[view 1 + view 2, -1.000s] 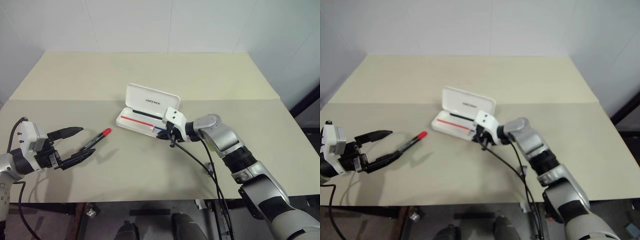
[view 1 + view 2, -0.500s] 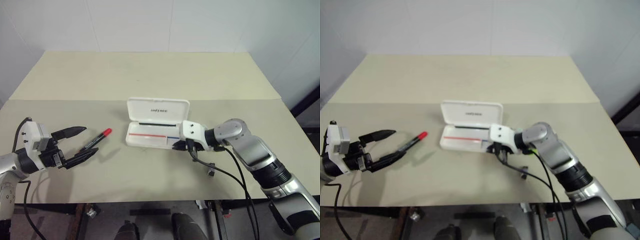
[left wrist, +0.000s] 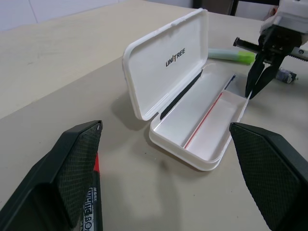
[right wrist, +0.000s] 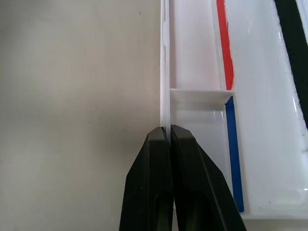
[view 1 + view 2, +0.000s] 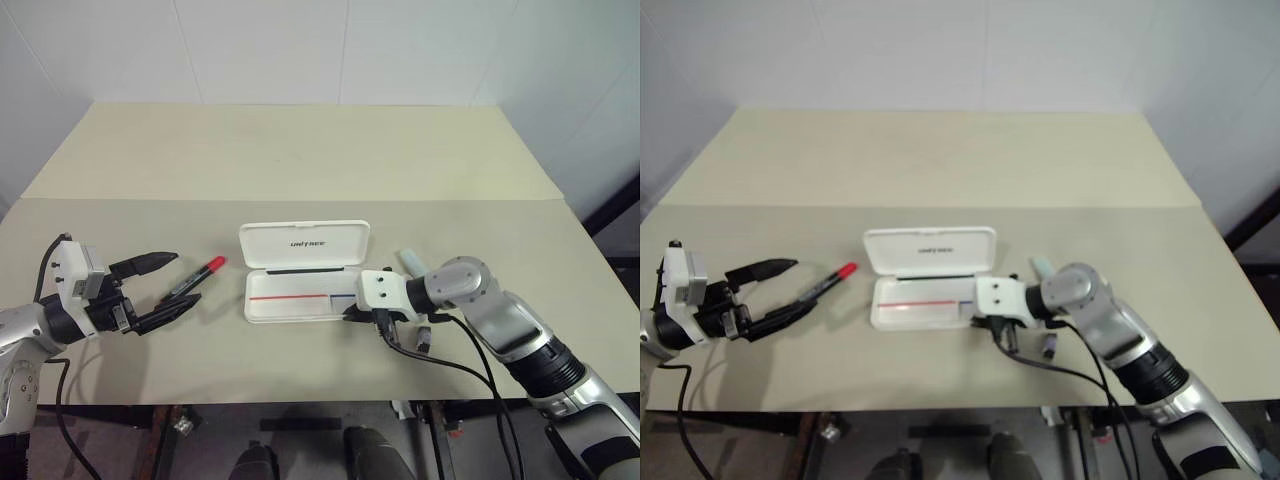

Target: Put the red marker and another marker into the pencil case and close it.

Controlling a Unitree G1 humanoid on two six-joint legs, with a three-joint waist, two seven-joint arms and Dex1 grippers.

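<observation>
The pencil case [image 5: 300, 285] lies open and empty mid-table, its front wall pinched between the closed fingers of the right gripper [image 4: 168, 132], while the left gripper [image 5: 165, 285] — fingers wide apart beside the red marker [image 5: 195, 277] — must next close on that pen and carry it in.

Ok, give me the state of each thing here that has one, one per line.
pencil case: open, lid upright, tray empty.
red marker: capped, lying on the table.
green highlighter: lying outside the case.
left gripper: open, held above the marker's black end.
right gripper: shut on the case's front wall.
</observation>
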